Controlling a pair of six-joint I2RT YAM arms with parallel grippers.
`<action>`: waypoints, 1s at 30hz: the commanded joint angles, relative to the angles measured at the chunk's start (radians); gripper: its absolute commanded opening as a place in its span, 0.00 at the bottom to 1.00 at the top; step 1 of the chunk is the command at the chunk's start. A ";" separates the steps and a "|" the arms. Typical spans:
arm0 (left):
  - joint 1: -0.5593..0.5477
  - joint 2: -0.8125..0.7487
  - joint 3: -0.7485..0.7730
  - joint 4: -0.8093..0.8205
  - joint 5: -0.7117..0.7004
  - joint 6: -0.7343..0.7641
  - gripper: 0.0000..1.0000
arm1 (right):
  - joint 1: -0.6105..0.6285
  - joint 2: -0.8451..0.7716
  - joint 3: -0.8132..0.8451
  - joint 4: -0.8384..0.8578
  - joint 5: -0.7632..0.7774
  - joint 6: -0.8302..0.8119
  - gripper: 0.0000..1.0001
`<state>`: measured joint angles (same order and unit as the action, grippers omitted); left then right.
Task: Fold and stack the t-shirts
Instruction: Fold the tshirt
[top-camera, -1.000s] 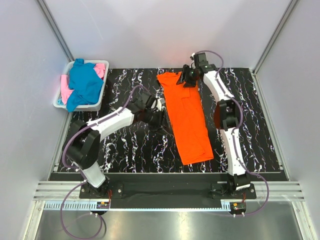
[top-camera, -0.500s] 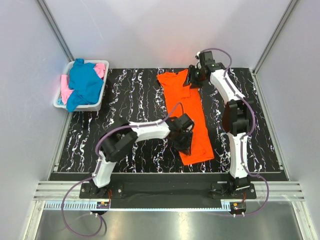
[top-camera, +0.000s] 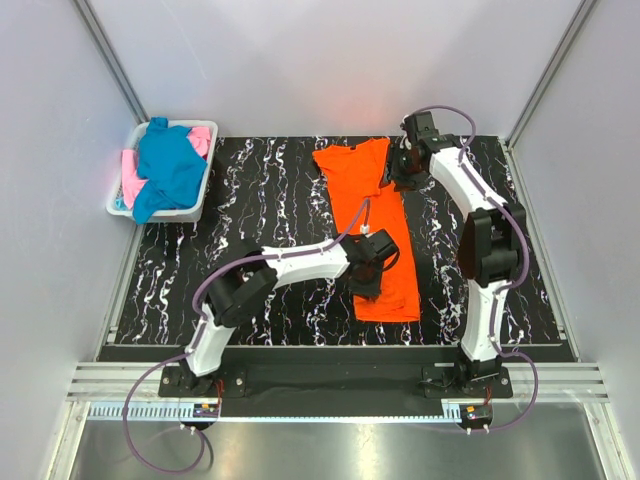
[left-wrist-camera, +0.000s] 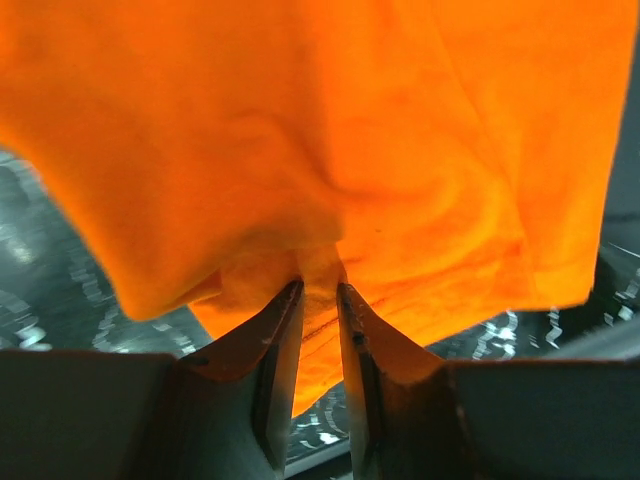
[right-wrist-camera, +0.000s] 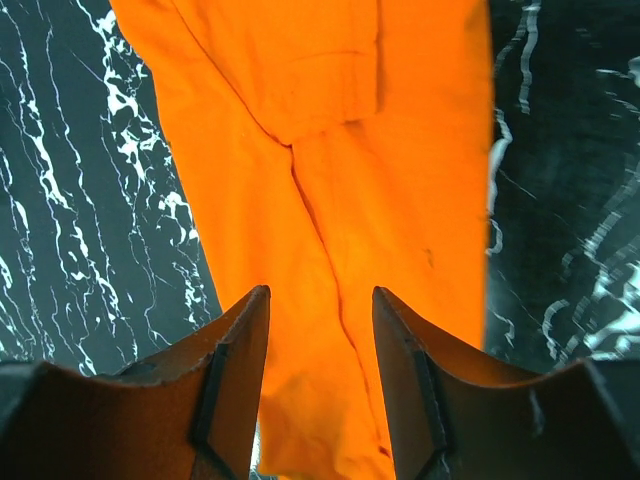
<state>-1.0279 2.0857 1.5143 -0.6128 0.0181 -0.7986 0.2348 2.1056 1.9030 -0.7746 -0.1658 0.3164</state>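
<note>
The black marbled table (top-camera: 260, 200) carries the orange t-shirt (top-camera: 372, 205). Its near end is bunched between the clamped left claw (left-wrist-camera: 320, 292). The right claw (right-wrist-camera: 320, 292) is spread apart, with cloth straight ahead.

No text, label, brand, number or sign can be read in any view. Orange shirt (top-camera: 380, 215) and basket (top-camera: 112, 203), far left: no legible markings.

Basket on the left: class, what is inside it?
In the basket a teal-blue shirt lies heaped on top, with a pink shirt showing at its edges. Anything beneath them is covered and cannot be seen.
</note>
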 joint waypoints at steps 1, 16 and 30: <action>0.008 0.014 -0.084 -0.160 -0.201 0.001 0.28 | 0.000 -0.116 -0.045 0.018 0.077 -0.008 0.53; -0.035 -0.145 -0.341 -0.150 -0.162 -0.057 0.28 | 0.000 -0.157 -0.019 -0.031 0.106 0.030 0.53; -0.063 -0.421 -0.344 -0.125 -0.259 -0.004 0.34 | -0.002 -0.274 -0.155 -0.037 0.086 0.026 0.56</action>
<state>-1.0863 1.7741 1.1538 -0.7166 -0.1604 -0.8375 0.2348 1.9499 1.8019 -0.8055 -0.0875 0.3412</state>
